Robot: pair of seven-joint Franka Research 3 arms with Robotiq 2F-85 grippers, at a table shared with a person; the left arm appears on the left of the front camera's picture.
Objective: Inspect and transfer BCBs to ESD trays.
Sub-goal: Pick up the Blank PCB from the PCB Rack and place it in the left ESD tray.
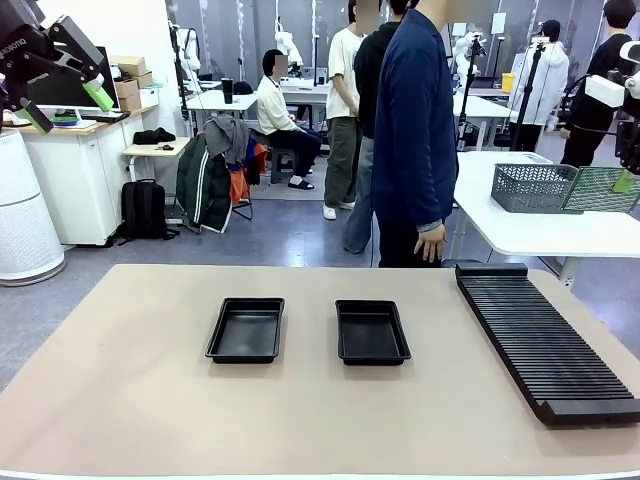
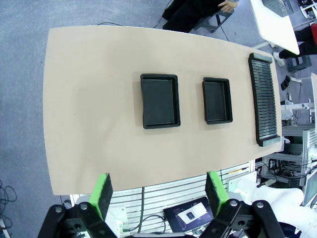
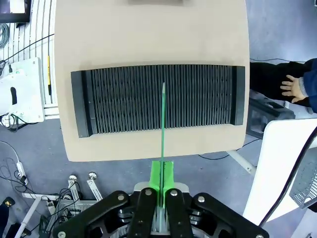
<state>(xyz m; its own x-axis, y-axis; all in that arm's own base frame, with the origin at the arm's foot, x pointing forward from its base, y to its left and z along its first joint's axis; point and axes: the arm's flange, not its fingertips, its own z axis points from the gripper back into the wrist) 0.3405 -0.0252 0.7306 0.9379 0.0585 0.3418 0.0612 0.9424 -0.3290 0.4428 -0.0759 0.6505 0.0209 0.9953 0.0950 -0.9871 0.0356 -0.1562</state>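
Two empty black ESD trays lie side by side mid-table, the left tray [image 1: 246, 330] [image 2: 160, 100] and the right tray [image 1: 371, 331] [image 2: 217, 100]. My right gripper [image 3: 162, 166] hangs high over the slotted rack, shut on a thin pale-green BCB [image 3: 162, 119] that I see edge-on, pointing down at the rack's middle slots. In the front view that gripper [image 1: 628, 165] sits at the right edge. My left gripper [image 2: 159, 191] [image 1: 68, 105] is raised high at the table's near left, open, with nothing between its green pads [image 2: 102, 193].
A long black ribbed rack [image 1: 540, 340] [image 2: 264, 99] [image 3: 124, 99] lies along the table's right side. A person in a blue jacket [image 1: 415, 130] stands at the far edge, one hand [image 1: 432, 243] [image 3: 292, 87] hanging down. Bare tabletop [image 1: 120, 380] surrounds the trays.
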